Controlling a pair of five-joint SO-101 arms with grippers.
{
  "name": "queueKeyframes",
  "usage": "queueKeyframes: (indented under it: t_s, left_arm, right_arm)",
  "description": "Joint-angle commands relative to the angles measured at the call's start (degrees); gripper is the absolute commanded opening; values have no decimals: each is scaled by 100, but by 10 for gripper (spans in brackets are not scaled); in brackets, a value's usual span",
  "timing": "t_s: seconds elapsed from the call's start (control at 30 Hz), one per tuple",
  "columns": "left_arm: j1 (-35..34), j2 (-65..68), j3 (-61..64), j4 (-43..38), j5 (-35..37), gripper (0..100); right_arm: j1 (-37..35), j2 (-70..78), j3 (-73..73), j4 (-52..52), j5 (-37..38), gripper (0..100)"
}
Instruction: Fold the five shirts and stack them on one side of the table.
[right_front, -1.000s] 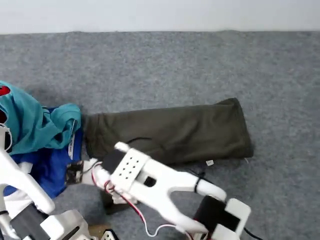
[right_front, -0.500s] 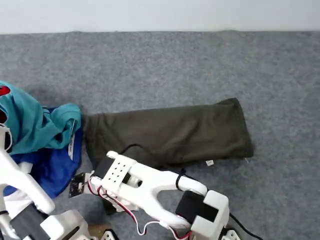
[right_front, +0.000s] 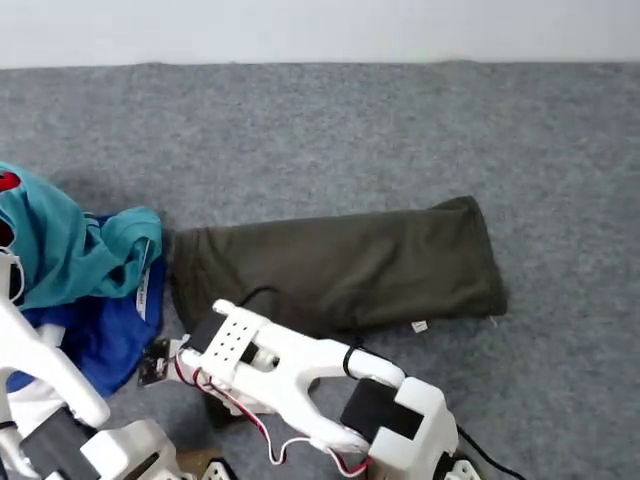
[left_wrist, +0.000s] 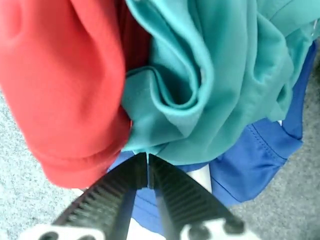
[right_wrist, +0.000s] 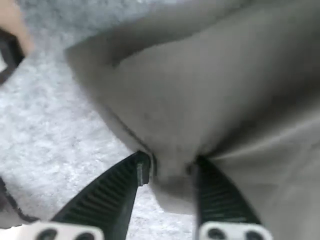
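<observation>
1 gripper is at cloth: your right gripper (right_wrist: 167, 172) has its jaws partly open around the edge of the folded olive shirt (right_front: 340, 265), with a fold of it between them. This shirt lies flat in the middle of the grey table (right_front: 420, 130). Your left gripper (left_wrist: 148, 170) has its jaws shut and empty above the hem of the teal shirt (left_wrist: 210, 75), which is bunched beside the red shirt (left_wrist: 60, 85) and over the blue shirt (left_wrist: 260, 150) at the table's left side.
</observation>
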Motion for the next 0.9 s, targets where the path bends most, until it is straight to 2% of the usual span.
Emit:
queueKeyframes:
  t_s: [0.0, 0.2, 0.5, 0.7, 0.87]
  left_arm:
    - [-44, -273, -110, 53, -53, 15]
    - [-26, -273, -110, 53, -53, 15]
    - [-18, -273, -110, 53, -53, 15]
    - [-18, -273, -110, 53, -53, 15]
    - [-18, -273, -101, 35, -44, 15]
  right_arm:
    - [4, 251, -18, -4, -9, 28]
    - [382, 215, -413, 426, 9, 10]
    - [1112, -435, -1934, 1191, 18, 10]
    - [1736, -330, -2585, 919, -18, 10]
    - [2158, 435, -3209, 760, -35, 24]
